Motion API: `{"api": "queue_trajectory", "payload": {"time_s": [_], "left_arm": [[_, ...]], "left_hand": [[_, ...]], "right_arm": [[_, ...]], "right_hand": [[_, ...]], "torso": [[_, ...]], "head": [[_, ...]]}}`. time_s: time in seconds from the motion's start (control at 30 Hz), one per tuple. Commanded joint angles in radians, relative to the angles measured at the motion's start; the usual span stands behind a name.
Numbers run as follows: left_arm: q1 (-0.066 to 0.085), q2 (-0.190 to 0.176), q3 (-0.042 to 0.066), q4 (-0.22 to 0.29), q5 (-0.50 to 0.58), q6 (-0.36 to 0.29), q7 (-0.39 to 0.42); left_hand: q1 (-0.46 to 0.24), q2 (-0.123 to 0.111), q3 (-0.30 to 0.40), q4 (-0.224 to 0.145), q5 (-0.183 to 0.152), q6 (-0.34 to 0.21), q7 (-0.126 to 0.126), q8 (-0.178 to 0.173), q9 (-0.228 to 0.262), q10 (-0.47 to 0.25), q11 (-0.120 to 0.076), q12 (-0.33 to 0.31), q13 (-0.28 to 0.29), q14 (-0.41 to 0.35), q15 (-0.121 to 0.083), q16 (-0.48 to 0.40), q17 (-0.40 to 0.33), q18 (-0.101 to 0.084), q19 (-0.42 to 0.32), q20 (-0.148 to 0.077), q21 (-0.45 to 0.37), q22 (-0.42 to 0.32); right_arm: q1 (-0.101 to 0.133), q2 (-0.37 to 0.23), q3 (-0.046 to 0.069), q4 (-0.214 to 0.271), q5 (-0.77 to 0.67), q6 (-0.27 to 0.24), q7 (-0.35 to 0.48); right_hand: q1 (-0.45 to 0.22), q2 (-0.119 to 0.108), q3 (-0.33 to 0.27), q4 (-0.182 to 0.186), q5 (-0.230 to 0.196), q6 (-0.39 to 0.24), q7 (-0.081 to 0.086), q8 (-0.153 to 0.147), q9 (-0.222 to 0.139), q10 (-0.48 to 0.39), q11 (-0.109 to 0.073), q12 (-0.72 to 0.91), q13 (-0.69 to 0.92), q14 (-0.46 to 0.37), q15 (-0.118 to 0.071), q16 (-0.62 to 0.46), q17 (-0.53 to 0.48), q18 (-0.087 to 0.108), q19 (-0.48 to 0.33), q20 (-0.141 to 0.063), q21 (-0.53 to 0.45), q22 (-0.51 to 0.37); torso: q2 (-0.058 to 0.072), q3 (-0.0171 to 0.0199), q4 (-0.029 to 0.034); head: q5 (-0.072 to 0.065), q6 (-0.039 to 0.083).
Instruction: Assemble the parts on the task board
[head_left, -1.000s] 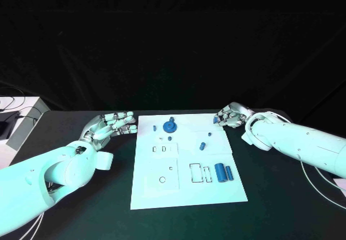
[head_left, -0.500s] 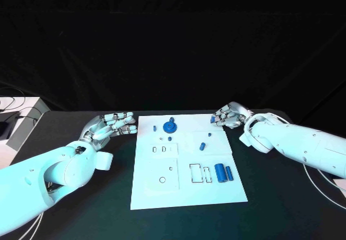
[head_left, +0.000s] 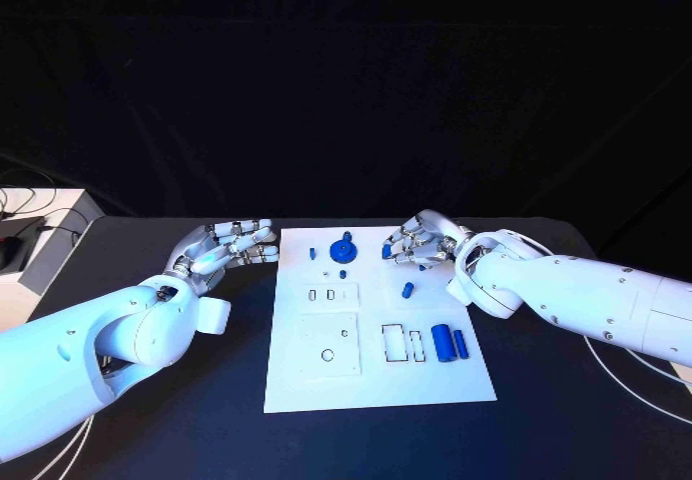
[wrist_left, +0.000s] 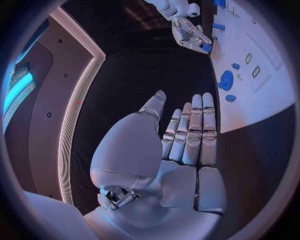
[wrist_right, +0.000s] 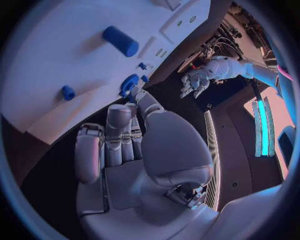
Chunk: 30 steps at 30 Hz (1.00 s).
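Observation:
The white task board (head_left: 378, 385) lies mid-table. On its far part stands a round blue part (head_left: 343, 250) with small blue pegs (head_left: 313, 255) near it. A short blue part (head_left: 407, 291) lies in the middle, and two blue cylinders (head_left: 450, 344) lie to the right. My right hand (head_left: 420, 242) hovers over the board's far right area, fingers curled, pinching a small blue part (head_left: 387, 252); the left wrist view shows that part at its fingertips (wrist_left: 205, 47). My left hand (head_left: 231, 248) is held open just off the board's far left edge, holding nothing, fingers straight (wrist_left: 190, 132).
Several empty rectangular and round slots (head_left: 329, 295) mark the board's left and near halves. A white box with cables (head_left: 36, 250) sits at the table's far left. Black table (head_left: 173, 420) surrounds the board.
My right hand has moved left with the small blue part, from the board's far right corner to over the board. The left hand stays about where it was.

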Motion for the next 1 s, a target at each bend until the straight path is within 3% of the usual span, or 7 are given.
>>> {"api": "queue_trajectory", "payload": {"time_s": [0.03, 0.23, 0.43, 1.0], "left_arm": [[0.000, 0.000, 0.001, 0.004, -0.004, 0.012, 0.003], [0.000, -0.002, 0.001, 0.005, -0.004, 0.013, 0.003], [0.000, -0.002, 0.001, 0.007, -0.004, 0.014, 0.003], [0.000, -0.009, 0.001, 0.011, -0.004, 0.014, 0.000]], "left_hand": [[0.002, 0.001, 0.001, -0.005, -0.006, -0.004, 0.003, 0.001, 0.001, 0.001, 0.000, -0.002, 0.001, -0.002, -0.002, -0.001, 0.001, -0.019, -0.006, -0.003, 0.004, 0.001], [0.002, 0.001, 0.001, -0.005, -0.006, -0.004, 0.003, 0.001, 0.001, 0.001, 0.000, -0.002, 0.001, -0.002, -0.002, -0.001, 0.001, -0.019, -0.006, -0.003, 0.004, 0.001], [0.002, 0.001, 0.001, -0.005, -0.006, -0.004, 0.003, 0.001, 0.001, 0.001, 0.000, -0.002, 0.001, -0.002, -0.002, -0.001, 0.001, -0.019, -0.006, -0.003, 0.004, 0.001], [0.002, 0.000, 0.003, -0.007, -0.006, -0.004, 0.003, 0.001, 0.001, 0.000, 0.000, -0.002, 0.001, -0.002, -0.002, -0.001, 0.001, -0.020, -0.007, -0.003, 0.005, 0.000]], "right_arm": [[0.000, 0.010, -0.002, 0.030, -0.078, -0.021, -0.092], [-0.001, 0.033, -0.008, 0.075, -0.140, -0.029, -0.158], [-0.007, 0.060, -0.014, 0.104, -0.210, -0.031, -0.221], [-0.040, 0.083, -0.023, 0.156, -0.371, -0.013, -0.291]], "right_hand": [[0.002, 0.008, 0.000, -0.003, 0.000, 0.022, 0.026, 0.000, 0.000, 0.001, 0.000, -0.005, 0.002, -0.001, -0.002, -0.004, -0.002, -0.016, 0.094, -0.001, -0.002, 0.229], [0.000, 0.008, 0.001, -0.004, 0.001, 0.021, 0.027, 0.000, 0.000, 0.002, 0.001, -0.004, 0.004, 0.000, -0.002, -0.004, -0.002, -0.016, 0.094, -0.001, -0.002, 0.230], [-0.002, 0.008, 0.003, -0.005, -0.008, 0.017, 0.029, -0.001, -0.002, 0.002, 0.002, -0.005, 0.006, 0.001, -0.001, -0.004, -0.004, -0.016, 0.094, -0.001, -0.003, 0.229], [-0.004, 0.003, 0.007, -0.010, -0.008, 0.014, 0.029, -0.002, -0.005, 0.000, 0.002, -0.006, 0.008, 0.001, -0.001, -0.004, -0.006, -0.016, 0.094, -0.001, -0.005, 0.229]], "torso": [[-0.002, -0.0031, 0.0029], [-0.001, -0.0029, 0.0017], [0.000, -0.0027, 0.0013], [0.001, -0.0012, 0.0014]], "head": [[0.006, -0.006], [0.021, -0.010], [0.024, -0.016], [0.025, -0.026]]}}
